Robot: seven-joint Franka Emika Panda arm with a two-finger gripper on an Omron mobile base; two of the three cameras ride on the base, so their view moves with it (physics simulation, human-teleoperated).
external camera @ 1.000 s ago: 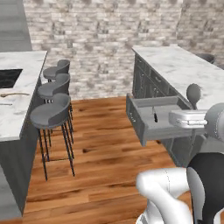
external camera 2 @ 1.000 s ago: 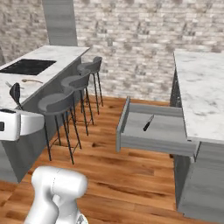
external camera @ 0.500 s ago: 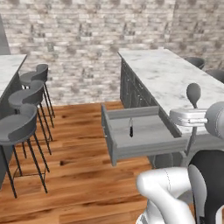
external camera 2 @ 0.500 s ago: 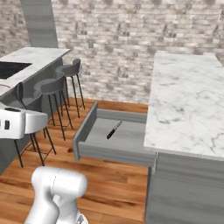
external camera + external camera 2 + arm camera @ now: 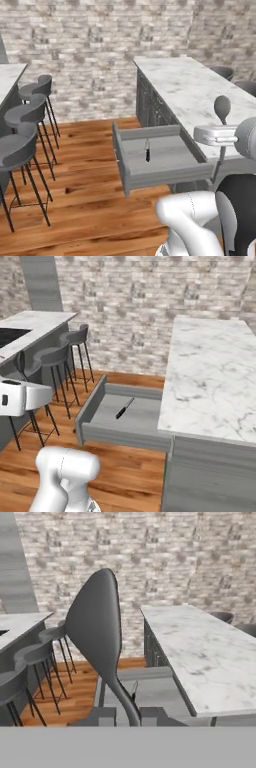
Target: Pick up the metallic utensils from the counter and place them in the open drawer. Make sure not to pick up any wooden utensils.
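Still short of the open drawer [image 5: 155,160], where the knife [image 5: 124,408] already lies, we hold the spoon [image 5: 100,642] upright in our clamped gripper [image 5: 127,714].

White arm [image 5: 187,220] — dark joints

- The spoon [image 5: 95,642], a dull grey metal with a smooth satin sheen, is seen close up in the hand view.
- The counter [image 5: 195,95] is finished in polished white marble with grey veins.
- The drawer [image 5: 125,433] is shown in flat matt grey.
- A knife [image 5: 124,408] with a black handle and a silvery blade is seen.
- The floor [image 5: 80,200] is laid in glossy orange-brown wood planks.
- The back wall [image 5: 150,306] is made of rough grey stone brick.
- The stools [image 5: 27,125] are given smooth dark grey seats on thin dark metal legs.
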